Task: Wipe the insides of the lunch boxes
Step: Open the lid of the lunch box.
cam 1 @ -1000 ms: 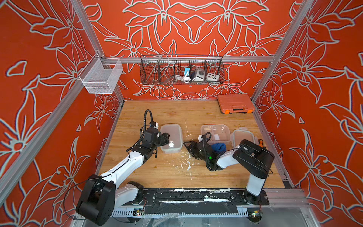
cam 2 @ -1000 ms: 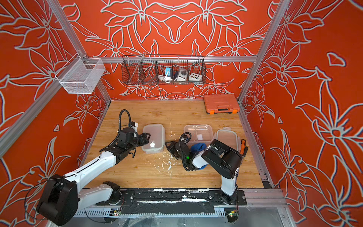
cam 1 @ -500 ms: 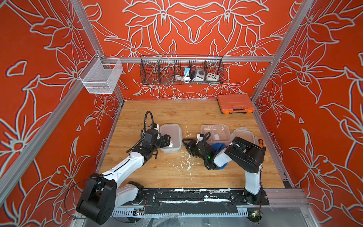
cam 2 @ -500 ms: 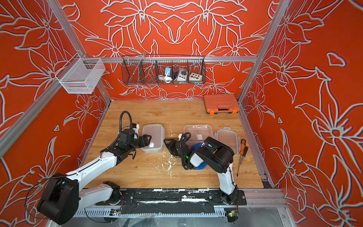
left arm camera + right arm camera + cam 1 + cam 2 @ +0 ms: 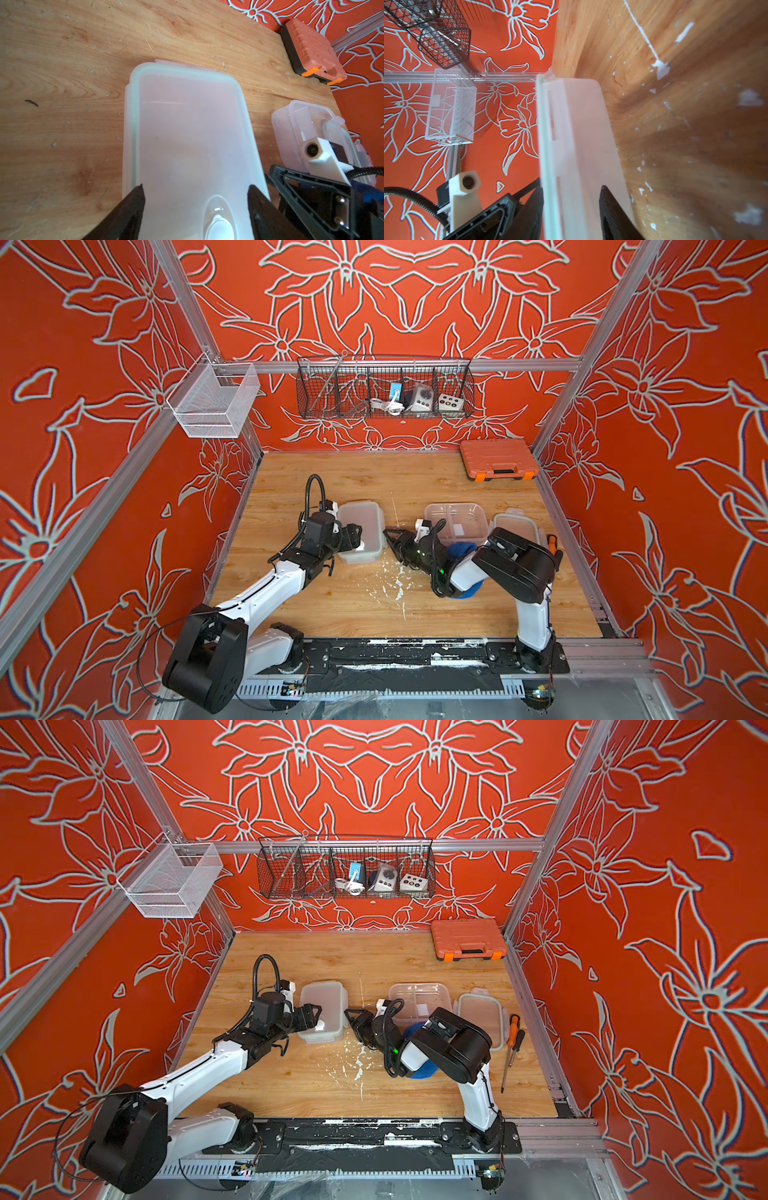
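The lidded lunch box [image 5: 363,518] sits left of centre on the wooden surface [image 5: 374,477], and both arms are at it. The left end effector [image 5: 195,187] hangs over its near end, fingers spread wide above the top, with nothing in them that I can see. The right end effector [image 5: 571,191] is turned sideways at the box's right wall, jaws partly apart with rim and wall between them; I can't tell if it's gripping. The 2nd lunch box [image 5: 455,522], divided, stands open to the right, with its loose lid [image 5: 517,524] beside it. A blue cloth [image 5: 461,549] lies under the right arm.
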Robot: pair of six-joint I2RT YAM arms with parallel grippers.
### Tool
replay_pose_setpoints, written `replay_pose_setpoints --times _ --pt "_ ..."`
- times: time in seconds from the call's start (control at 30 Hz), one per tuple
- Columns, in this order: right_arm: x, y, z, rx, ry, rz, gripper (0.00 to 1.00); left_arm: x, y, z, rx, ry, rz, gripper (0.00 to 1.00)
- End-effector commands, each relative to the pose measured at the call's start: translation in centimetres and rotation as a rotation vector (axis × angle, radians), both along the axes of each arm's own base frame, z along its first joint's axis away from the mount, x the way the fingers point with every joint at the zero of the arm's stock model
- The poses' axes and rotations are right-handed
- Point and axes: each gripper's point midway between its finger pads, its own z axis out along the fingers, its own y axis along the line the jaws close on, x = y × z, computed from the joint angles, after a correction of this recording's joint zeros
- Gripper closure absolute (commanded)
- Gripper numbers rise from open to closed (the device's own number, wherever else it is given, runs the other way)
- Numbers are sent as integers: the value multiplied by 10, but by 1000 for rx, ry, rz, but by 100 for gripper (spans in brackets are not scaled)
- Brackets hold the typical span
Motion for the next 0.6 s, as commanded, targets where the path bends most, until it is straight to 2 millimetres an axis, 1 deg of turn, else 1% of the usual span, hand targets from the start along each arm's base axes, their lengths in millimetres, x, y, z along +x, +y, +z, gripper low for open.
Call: replay_pose_setpoints --times 0.0,0.1,0.43,0.47,0.57 --pt "3 7 22 75 -34 18 54 -1 1 -7 -5 11 2 24" --pt "2 8 26 73 -41 22 54 -1 1 -7 -4 12 4 24" --pt "4 13 21 83 -26 30 55 -1 2 -5 -6 7 6 24" --pt "4 13 22 87 -28 30 56 -1 2 -5 -7 5 6 24" --pt "4 15 32 95 -56 44 63 -2 2 -6 -6 6 6 24"
